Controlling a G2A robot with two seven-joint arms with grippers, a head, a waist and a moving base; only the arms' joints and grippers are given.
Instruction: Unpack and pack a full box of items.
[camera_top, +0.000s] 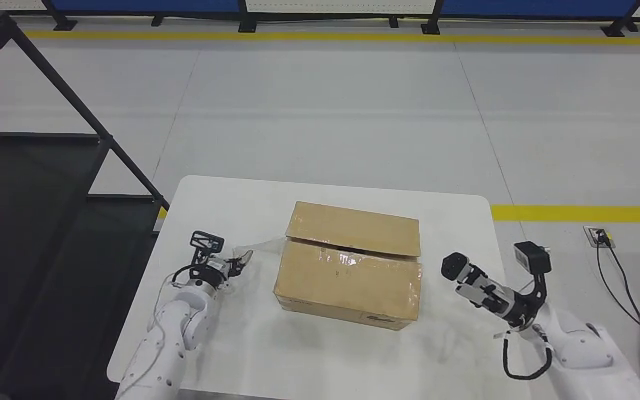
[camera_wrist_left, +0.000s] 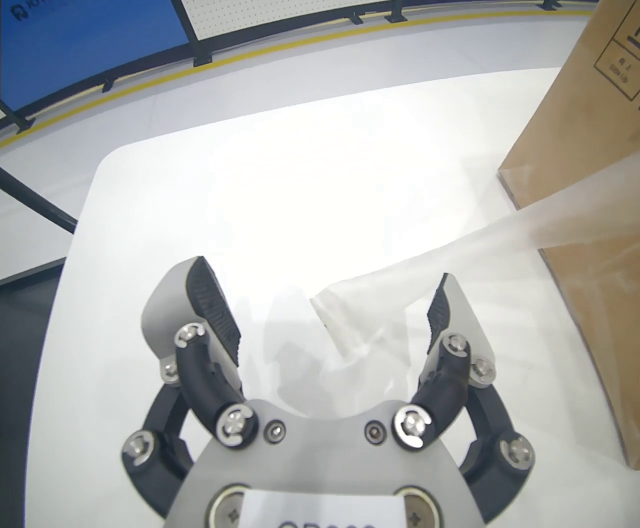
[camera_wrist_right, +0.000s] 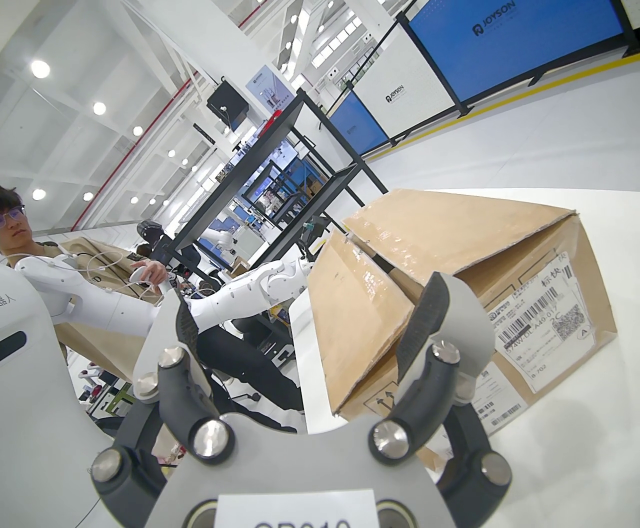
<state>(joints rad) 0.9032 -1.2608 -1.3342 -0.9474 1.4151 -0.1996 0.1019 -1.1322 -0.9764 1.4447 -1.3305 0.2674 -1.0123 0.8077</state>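
Observation:
A brown cardboard box (camera_top: 350, 265) lies in the middle of the white table (camera_top: 230, 205), its top flaps meeting unevenly with a gap along the seam. A strip of clear tape (camera_top: 262, 243) runs from the box's corner toward my left gripper (camera_top: 240, 262). In the left wrist view that gripper (camera_wrist_left: 322, 272) is open, and the tape's (camera_wrist_left: 450, 255) crumpled end hangs between its fingers, close to one pad (camera_wrist_left: 440, 305). The box (camera_wrist_left: 590, 125) stands just beyond. My right gripper (camera_top: 455, 268) is at the box's other end, open (camera_wrist_right: 305, 290), facing the labelled end of the box (camera_wrist_right: 450, 235).
A black metal rack (camera_top: 60, 150) stands off the table's left side. A cable and socket (camera_top: 600, 240) lie on the floor to the right. Bare tabletop lies in front of and behind the box.

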